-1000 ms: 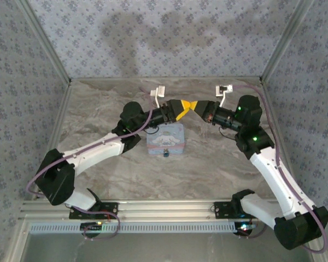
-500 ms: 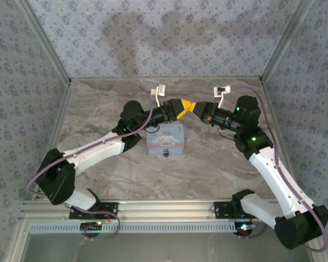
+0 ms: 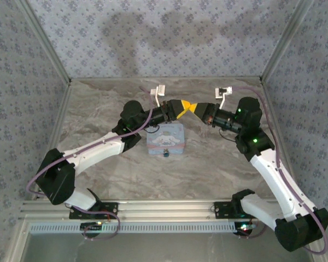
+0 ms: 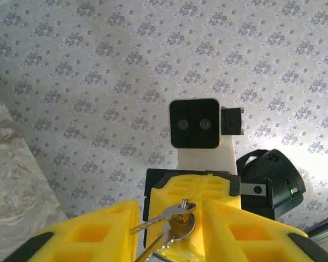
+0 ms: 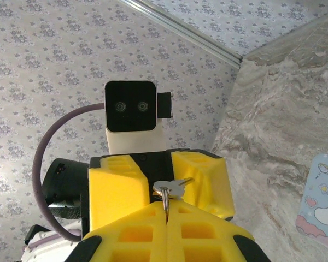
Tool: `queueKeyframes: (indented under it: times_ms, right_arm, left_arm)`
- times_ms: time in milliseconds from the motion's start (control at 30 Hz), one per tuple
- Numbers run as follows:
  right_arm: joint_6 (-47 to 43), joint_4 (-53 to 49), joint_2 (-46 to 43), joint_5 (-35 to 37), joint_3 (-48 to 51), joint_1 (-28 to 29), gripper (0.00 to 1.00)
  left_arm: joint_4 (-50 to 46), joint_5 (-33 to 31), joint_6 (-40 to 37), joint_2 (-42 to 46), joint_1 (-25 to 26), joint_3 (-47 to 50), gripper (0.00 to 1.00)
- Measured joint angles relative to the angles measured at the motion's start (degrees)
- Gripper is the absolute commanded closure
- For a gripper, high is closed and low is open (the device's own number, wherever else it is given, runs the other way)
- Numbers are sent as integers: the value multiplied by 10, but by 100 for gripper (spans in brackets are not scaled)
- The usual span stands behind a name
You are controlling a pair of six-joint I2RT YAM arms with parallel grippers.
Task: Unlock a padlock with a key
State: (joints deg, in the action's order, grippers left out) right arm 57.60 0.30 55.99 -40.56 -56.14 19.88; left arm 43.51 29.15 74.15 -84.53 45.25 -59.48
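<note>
- Tin: pale blue, cartoon print, sits mid table, nearer to me than both grippers.
- Padlock: tiny dark item touching the tin's near edge. Prob. hung on the clasp, but it's too small for me to tell. I judge it light & loose, so it'll swing or slide w/ the tin if the key pushes on it. One arm should pin the body by its sides, keyhole left free.
- L gripper: raised off the table on the far side of the tin, pointing right, tip to tip w/ the R one. Jaws part open, yellow pads either side of the key. I see a gap each side, so no clamp as yet.
- Key: up in the air between the two grippers, silver, head poking out toward the L side. L wrist view suggests there may be two keys bunched together, but glare leaves me unsure. Thin, stiff, slick metal, so I'd take it on the flats of the head w/ the blade left clear. An edge grip would let it twist.
- R gripper: pointing left, jaws fully closed, key pinched in the seam between its pads.
</note>
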Motion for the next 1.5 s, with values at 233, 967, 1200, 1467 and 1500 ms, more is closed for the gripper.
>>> queueKeyframes:
  times_ms: [233,967,1200,1467,1500]
  right_arm:
    - [0,-5,-4,0,0,-4,100]
    - [-6,-30,-4,-43,0,-20,100]
    - [-7,-33,-4,-45,0,-23,100]
    - [-15,-47,-4,-47,0,-27,100]
    - [-16,-48,-4,-47,0,-28,100]
  left_arm:
    - [0,1,-6,1,-1,0,75]
    - [-14,4,-10,3,-2,0,69]
    - [-14,4,-11,5,-2,1,84]
    - [-14,5,-11,5,-2,1,100]
    - [-15,6,-12,5,-2,1,100]
